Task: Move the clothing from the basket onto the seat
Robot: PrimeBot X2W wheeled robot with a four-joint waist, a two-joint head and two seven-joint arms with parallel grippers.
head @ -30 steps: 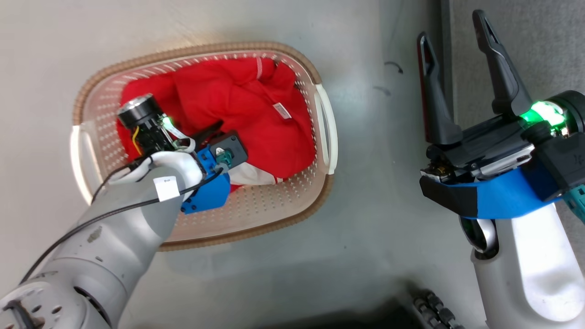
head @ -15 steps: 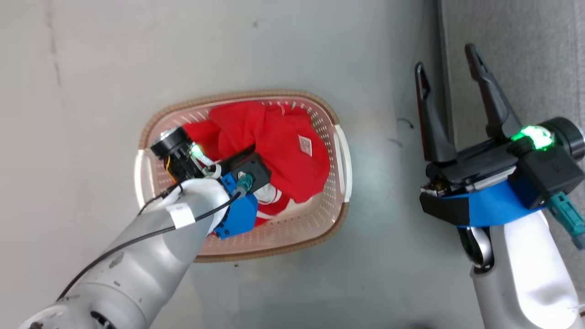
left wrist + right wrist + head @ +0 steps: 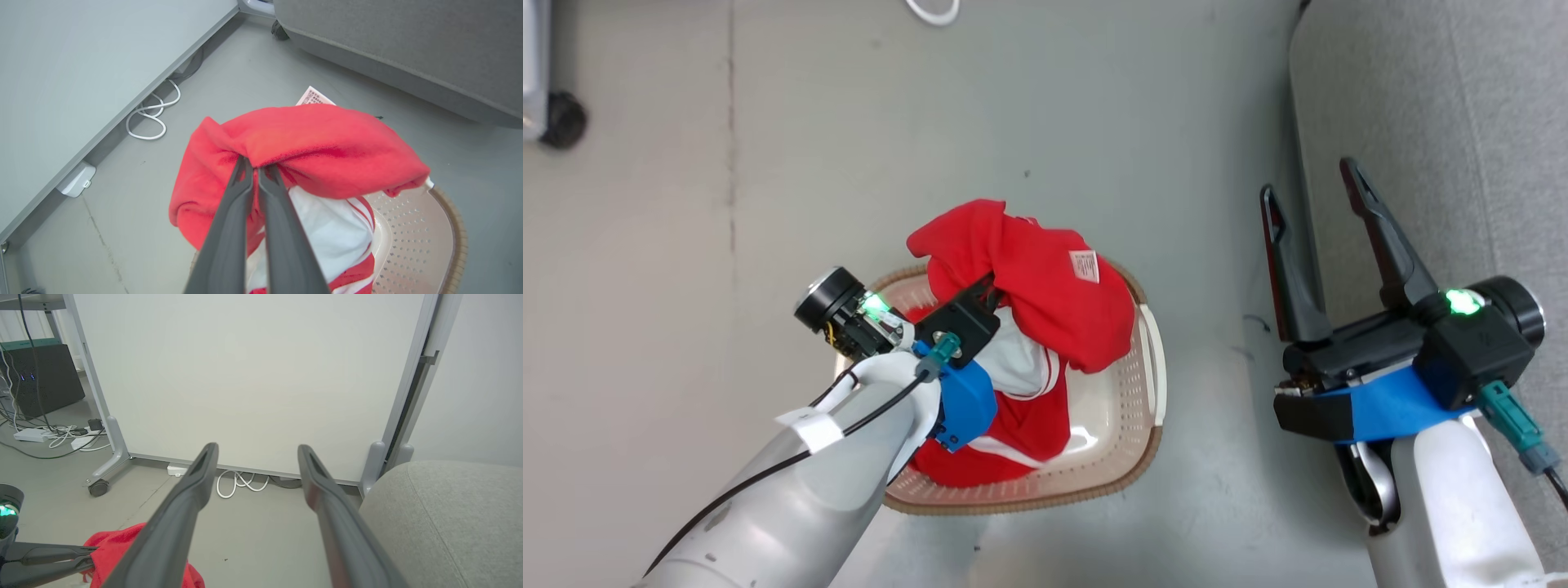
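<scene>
The left gripper [image 3: 255, 167] pinches the red clothing [image 3: 1045, 302], which hangs bunched above the basket [image 3: 1115, 400], lower folds inside its rim. Bare floor [image 3: 1094, 106] separates the basket from the seat [image 3: 1421, 122] edge, where the right gripper [image 3: 1307, 180] hovers spread wide. A white cable [image 3: 151, 118] lies by the partition [image 3: 81, 61].

The bright red clothing [image 3: 1045, 286] is soft, matt cloth with smoother white panels and a small white label [image 3: 1083, 265]. The cream-white perforated basket [image 3: 1131, 408] is glossy moulded plastic that shines on its bottom, and it has a rough brown woven-look rim [image 3: 1029, 500]. The light-grey seat [image 3: 1445, 122] is coarse, matt upholstery cloth. The grey floor [image 3: 849, 147] is smooth with a dull sheen. The right gripper [image 3: 1307, 178] has matt dark plastic fingers [image 3: 1288, 269].
</scene>
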